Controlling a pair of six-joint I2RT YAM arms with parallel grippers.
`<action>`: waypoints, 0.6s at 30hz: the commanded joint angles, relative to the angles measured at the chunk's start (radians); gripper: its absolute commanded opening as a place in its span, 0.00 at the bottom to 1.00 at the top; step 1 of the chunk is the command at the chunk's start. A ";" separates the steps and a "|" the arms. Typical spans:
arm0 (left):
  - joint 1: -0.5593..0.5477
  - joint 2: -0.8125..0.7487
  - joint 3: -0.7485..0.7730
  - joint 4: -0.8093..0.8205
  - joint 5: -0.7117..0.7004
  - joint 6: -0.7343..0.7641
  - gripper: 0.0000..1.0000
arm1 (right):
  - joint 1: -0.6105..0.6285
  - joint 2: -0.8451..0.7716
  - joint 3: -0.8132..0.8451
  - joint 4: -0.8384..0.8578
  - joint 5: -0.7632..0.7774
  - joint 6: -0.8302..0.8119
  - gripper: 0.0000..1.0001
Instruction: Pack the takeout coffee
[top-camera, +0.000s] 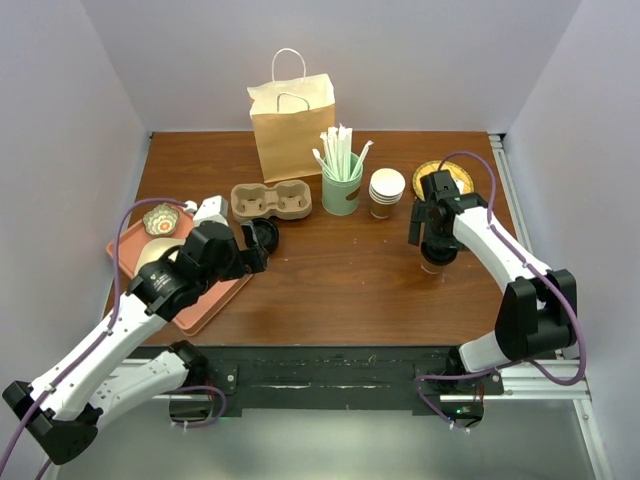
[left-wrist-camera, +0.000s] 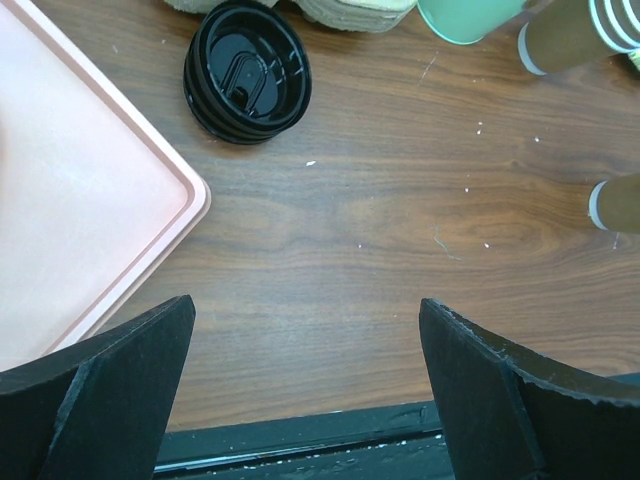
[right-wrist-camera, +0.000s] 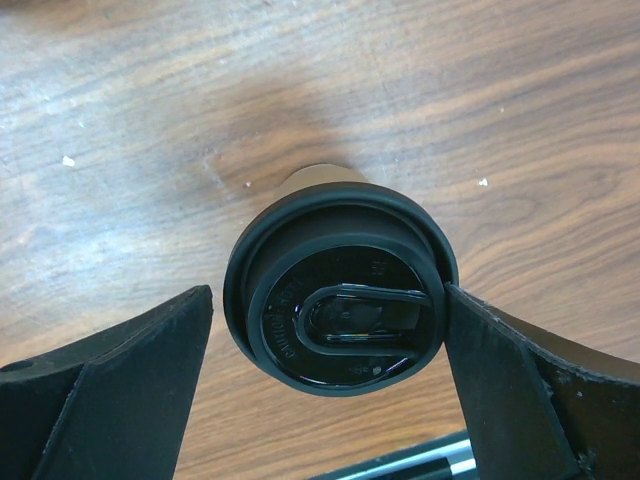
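Observation:
The takeout coffee (top-camera: 437, 260) is a brown paper cup with a black lid, standing upright on the table at the right. In the right wrist view its lid (right-wrist-camera: 340, 300) fills the space between the jaws. My right gripper (top-camera: 432, 238) (right-wrist-camera: 328, 295) is open around the cup from above: the right finger touches the lid's rim and a small gap shows at the left finger. The brown paper bag (top-camera: 292, 125) stands open at the back centre. My left gripper (top-camera: 256, 248) (left-wrist-camera: 307, 310) is open and empty over bare table.
A pink tray (top-camera: 200, 305) (left-wrist-camera: 90, 220) lies at the left with a small bowl (top-camera: 160, 220). Loose black lids (top-camera: 265, 235) (left-wrist-camera: 247, 70), a cardboard cup carrier (top-camera: 271, 200), a green cup of straws (top-camera: 341, 188), a stack of white-topped cups (top-camera: 386, 192) and a yellow plate (top-camera: 450, 172) stand further back.

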 joint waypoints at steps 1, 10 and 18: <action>-0.002 0.025 0.102 0.027 -0.021 0.026 1.00 | -0.006 -0.051 0.070 -0.070 0.034 0.041 0.99; 0.001 0.214 0.329 0.027 -0.092 0.033 0.99 | -0.004 -0.105 0.133 -0.156 0.032 0.022 0.99; 0.185 0.371 0.520 0.087 -0.113 0.133 0.96 | 0.040 -0.174 0.290 -0.257 -0.180 0.022 0.97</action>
